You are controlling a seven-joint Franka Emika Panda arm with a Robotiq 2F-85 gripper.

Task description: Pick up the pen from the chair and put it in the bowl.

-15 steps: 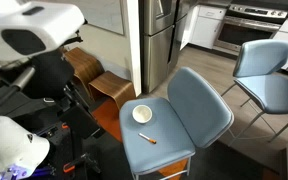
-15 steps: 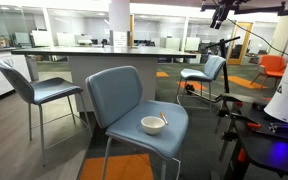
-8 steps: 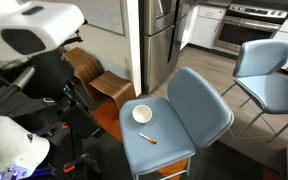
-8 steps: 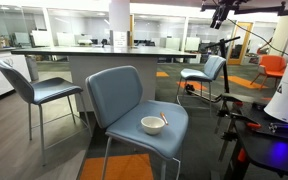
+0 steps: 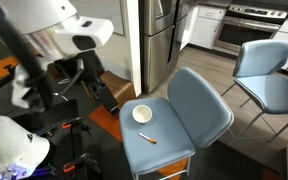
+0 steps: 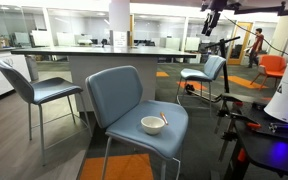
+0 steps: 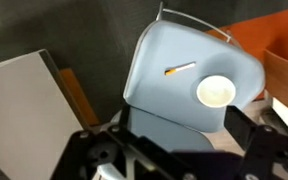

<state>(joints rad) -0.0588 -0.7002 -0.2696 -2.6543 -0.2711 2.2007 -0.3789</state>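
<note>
The blue-grey padded chair (image 5: 174,125) stands in the middle of both exterior views (image 6: 134,100). The small white bowl (image 5: 142,114) sits on its seat. The white and orange pen (image 5: 147,139) lies flat on the seat a little apart from the bowl. In the wrist view I look down on the seat (image 7: 174,95), with the pen (image 7: 180,69) beside the bowl (image 7: 217,92). My gripper (image 7: 179,150) is open and empty, high above the chair, its dark fingers (image 7: 266,140) wide apart at the bottom of the view.
A similar blue chair with thin metal legs (image 5: 269,70) stands nearby, also in an exterior view (image 6: 34,88). A brown wooden chair (image 7: 284,75) is close beside the padded chair. A steel fridge (image 5: 159,35) stands behind. My arm's white body (image 5: 69,30) is at upper left.
My arm has moved a little down and to the left in an exterior view. The pen, bowl and chair have not moved.
</note>
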